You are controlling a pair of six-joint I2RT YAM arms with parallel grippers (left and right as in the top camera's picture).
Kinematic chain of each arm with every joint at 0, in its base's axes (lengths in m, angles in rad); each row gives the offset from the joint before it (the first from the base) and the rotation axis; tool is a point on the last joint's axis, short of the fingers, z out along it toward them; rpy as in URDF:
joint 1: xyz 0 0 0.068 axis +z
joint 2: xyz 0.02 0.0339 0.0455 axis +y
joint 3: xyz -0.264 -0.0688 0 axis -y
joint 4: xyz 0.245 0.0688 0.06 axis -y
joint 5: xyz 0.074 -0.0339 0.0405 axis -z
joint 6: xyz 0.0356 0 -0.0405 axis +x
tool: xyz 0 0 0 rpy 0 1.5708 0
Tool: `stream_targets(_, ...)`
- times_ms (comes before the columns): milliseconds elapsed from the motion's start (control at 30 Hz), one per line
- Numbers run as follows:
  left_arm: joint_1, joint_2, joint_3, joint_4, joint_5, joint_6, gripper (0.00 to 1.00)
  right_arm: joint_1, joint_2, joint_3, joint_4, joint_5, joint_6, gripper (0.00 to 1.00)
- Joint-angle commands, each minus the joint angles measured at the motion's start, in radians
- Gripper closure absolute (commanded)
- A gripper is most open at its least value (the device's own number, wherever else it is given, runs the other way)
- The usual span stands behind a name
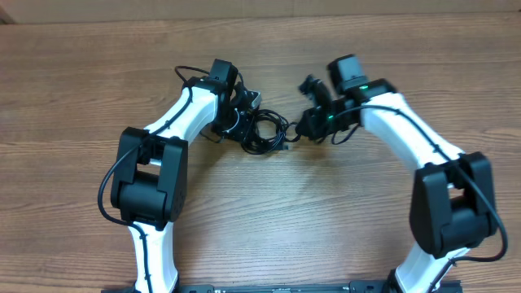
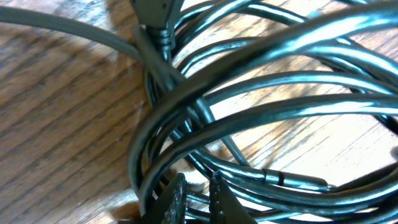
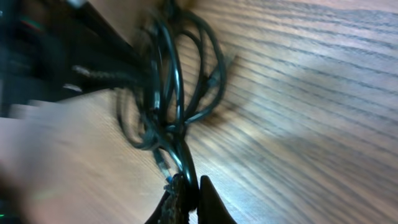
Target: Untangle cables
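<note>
both arms are reached forward from the near edge and bent inward, so that the wrists are brought toward each other at mid-table. the left arm (image 1: 163, 155) is folded at the elbow and its forearm angled up to the right; the right arm (image 1: 423, 155) is mirrored, angled up to the left. the left gripper (image 1: 242, 122) is lowered, its fingers (image 2: 177, 200) drawn nearly together on strands of the cables (image 1: 264, 134). the right gripper (image 1: 306, 124) is pressed fully closed, a strand pinched at its fingertips (image 3: 208, 199). the two grippers are kept a little apart.
</note>
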State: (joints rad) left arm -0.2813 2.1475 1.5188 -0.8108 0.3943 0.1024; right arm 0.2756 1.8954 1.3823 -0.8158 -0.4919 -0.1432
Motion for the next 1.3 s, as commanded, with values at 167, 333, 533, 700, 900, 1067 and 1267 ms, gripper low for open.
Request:
stream_targets(167, 0.012, 0.029, -0.005, -0.003, -0.054, -0.013, 0.85, -0.325, -0.043, 0.034, -0.078, -0.471, 0.043, 0.96)
stream_targets(333, 0.012, 0.029, -0.005, -0.001, -0.054, -0.013, 0.85, -0.385, -0.043, 0.032, -0.159, -0.383, 0.038, 0.96)
stream_targets(533, 0.012, 0.029, -0.005, 0.0, -0.053, -0.013, 0.84, -0.259, -0.042, 0.031, -0.14, -0.172, 0.016, 0.65)
stream_targets(700, 0.012, 0.029, -0.005, 0.0, -0.053, -0.013, 0.84, -0.121, -0.04, 0.031, -0.097, -0.024, -0.024, 0.57)
stream_targets(900, 0.012, 0.029, -0.005, 0.0, -0.053, -0.013, 0.83, 0.014, -0.036, 0.031, -0.071, 0.092, -0.161, 0.62)
stream_targets(1067, 0.012, 0.029, -0.005, 0.0, -0.053, -0.013, 0.83, 0.06, -0.036, 0.013, -0.035, 0.158, -0.18, 0.64)
stream_targets(1267, 0.012, 0.029, -0.005, 0.0, -0.053, -0.013, 0.83, 0.074, -0.036, -0.066, 0.103, 0.163, -0.181, 0.61)
